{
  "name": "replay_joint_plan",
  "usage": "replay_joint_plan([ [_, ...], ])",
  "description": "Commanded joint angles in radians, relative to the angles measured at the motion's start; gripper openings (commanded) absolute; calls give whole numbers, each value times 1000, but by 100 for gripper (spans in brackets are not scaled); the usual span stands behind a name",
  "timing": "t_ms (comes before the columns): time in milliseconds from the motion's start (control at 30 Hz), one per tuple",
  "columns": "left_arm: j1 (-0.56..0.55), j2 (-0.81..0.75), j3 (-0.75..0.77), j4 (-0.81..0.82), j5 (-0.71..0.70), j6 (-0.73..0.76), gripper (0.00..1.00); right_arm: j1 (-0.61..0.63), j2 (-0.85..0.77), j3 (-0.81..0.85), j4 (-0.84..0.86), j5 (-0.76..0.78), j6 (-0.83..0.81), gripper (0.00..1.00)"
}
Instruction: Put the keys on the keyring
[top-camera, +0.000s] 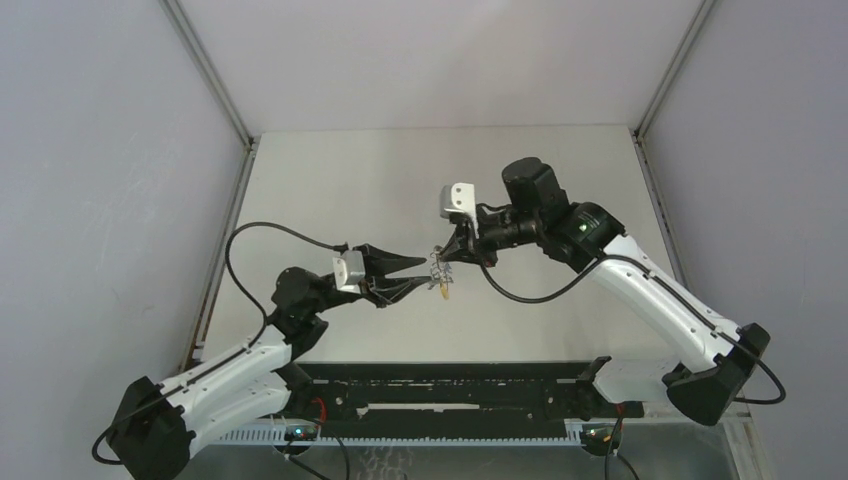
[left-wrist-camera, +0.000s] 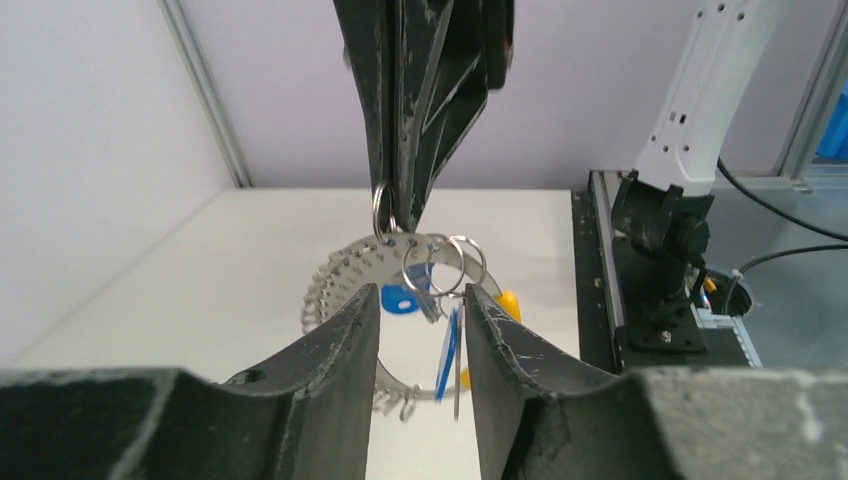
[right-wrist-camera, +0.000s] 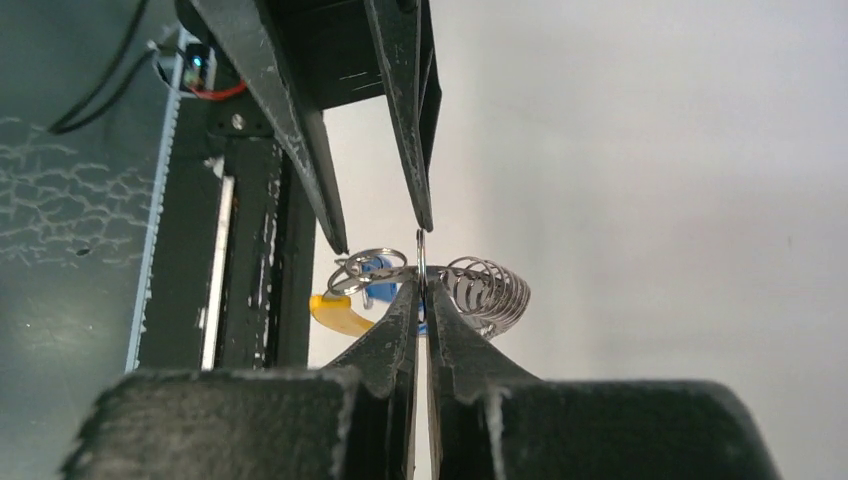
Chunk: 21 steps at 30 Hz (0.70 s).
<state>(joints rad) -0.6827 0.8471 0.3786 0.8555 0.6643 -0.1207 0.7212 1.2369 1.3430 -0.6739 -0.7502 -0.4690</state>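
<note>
Right claw (right-wrist-camera: 422, 287) pinches keyring (right-wrist-camera: 490, 288); keys (left-wrist-camera: 398, 298) partly hidden.

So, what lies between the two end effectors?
The keyring with blue keys, hanging from the shut right end effector, just ahead of the open left end effector. The top view shows it.

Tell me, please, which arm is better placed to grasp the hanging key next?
Left. The left tool is open around the blue-headed silver key; the right tool is shut on the jagged silvery metal keyring, holding it up.

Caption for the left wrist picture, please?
Right end effector pinches the keyring while blue keys dangle between open left fingers.
</note>
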Motion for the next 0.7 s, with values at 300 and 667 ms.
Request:
replay_joint_plan([
  [300,6,-1,57,-165,-54,86,45,181,260,393,-594,546,-68,0],
  [667,7,157,53,84,55,-43,41,248,327,453,-617,574,-106,0],
])
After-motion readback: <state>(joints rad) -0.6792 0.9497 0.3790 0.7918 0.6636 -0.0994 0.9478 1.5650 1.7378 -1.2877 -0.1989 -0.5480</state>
